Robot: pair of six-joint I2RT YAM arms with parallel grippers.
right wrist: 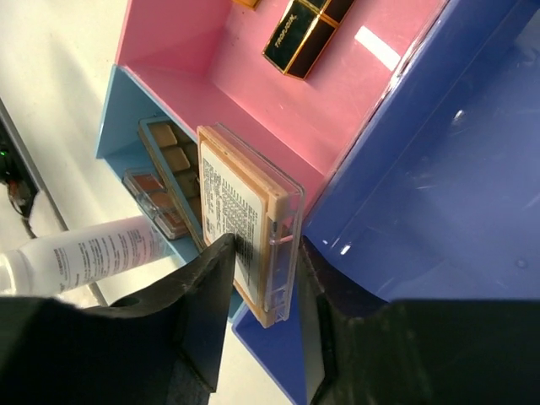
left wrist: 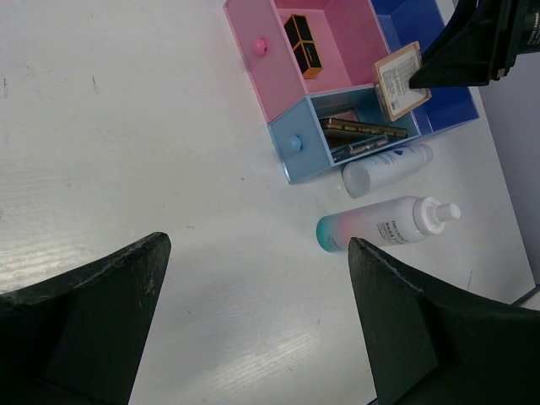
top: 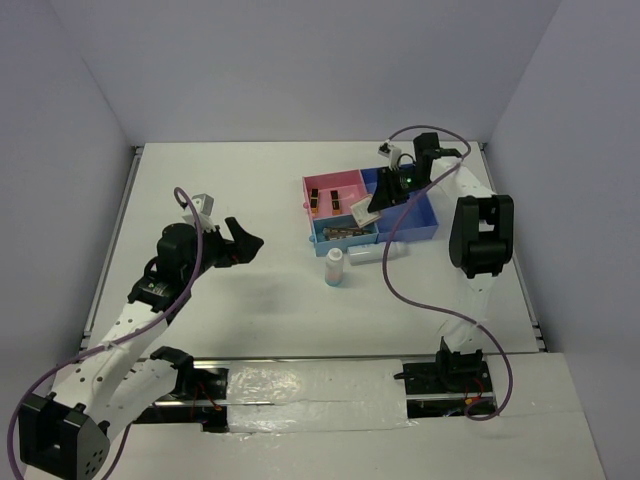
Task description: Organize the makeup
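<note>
Placing the square compact [right wrist: 249, 211] in the tray [right wrist: 160, 51]
My right gripper [right wrist: 263, 274] pinches it on edge, tilted, above where the tray's dividers [right wrist: 342, 181] meet. I judge it best to shift over one compartment, level it, lower until it rests, then let go. My left gripper [top: 246, 241] hangs spread wide over the table [top: 220, 180], well apart.

A white bench [top: 250, 200] stands inside a plain booth. Three pale lavender-grey walls close it in: a back wall [top: 300, 60], a left wall [top: 50, 170] and a right wall [top: 590, 170]. A thin metal left rail [top: 112, 240] and right rail [top: 513, 250] edge the bench. At the near side a wrinkled plastic sheet [top: 310, 385] lies beside a dark bar [top: 300, 360]. The light is soft and even, with faint shadows on the bench.
</note>
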